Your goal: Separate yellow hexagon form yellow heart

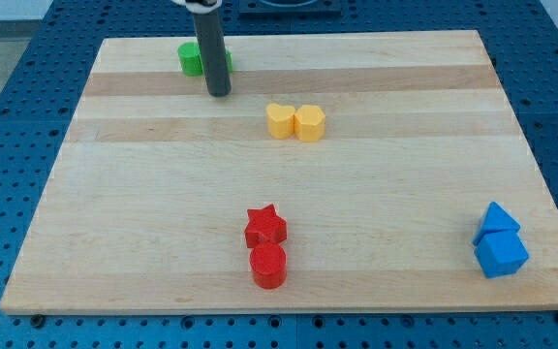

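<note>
My tip (219, 93), a bare rod with no jaws, sits upper left of 2 touching yellows. Best: wedge between heart (279, 120) and hexagon (310, 123), push hexagon rightward.

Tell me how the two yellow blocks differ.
The yellow heart lies to the view's left, the yellow hexagon to the right. The heart's top is notched; the hexagon's is flat-sided. The heart is nearer my tip. Both are yellow, touching, and about the same size.
</note>
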